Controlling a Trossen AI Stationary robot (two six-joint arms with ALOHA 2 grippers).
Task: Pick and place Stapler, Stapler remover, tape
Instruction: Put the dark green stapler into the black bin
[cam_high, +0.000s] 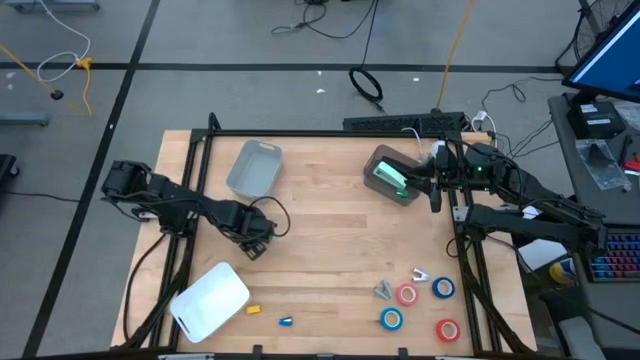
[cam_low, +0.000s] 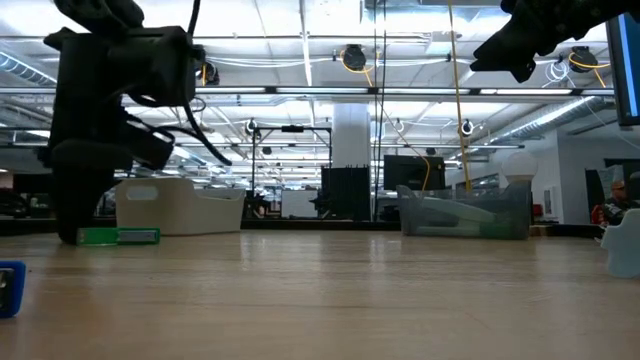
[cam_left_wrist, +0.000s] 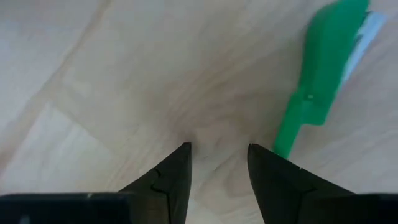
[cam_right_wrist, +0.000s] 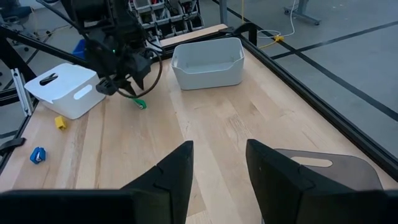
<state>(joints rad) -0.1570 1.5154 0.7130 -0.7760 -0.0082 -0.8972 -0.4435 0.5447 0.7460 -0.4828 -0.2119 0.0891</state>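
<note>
Green stapler (cam_left_wrist: 323, 74) lies just beside the open left gripper (cam_left_wrist: 219, 155)

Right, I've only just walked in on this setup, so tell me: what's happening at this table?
The left end effector is low over the wooden table, open and empty, with a green stapler lying just beside it. The right end effector, also open and empty, hovers by a dark bin. The four tape rolls lie untouched on the right arm's side.

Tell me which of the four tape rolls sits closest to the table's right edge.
The blue tape roll farther from the front edge; the red roll near the front corner sits almost as far right.
</note>
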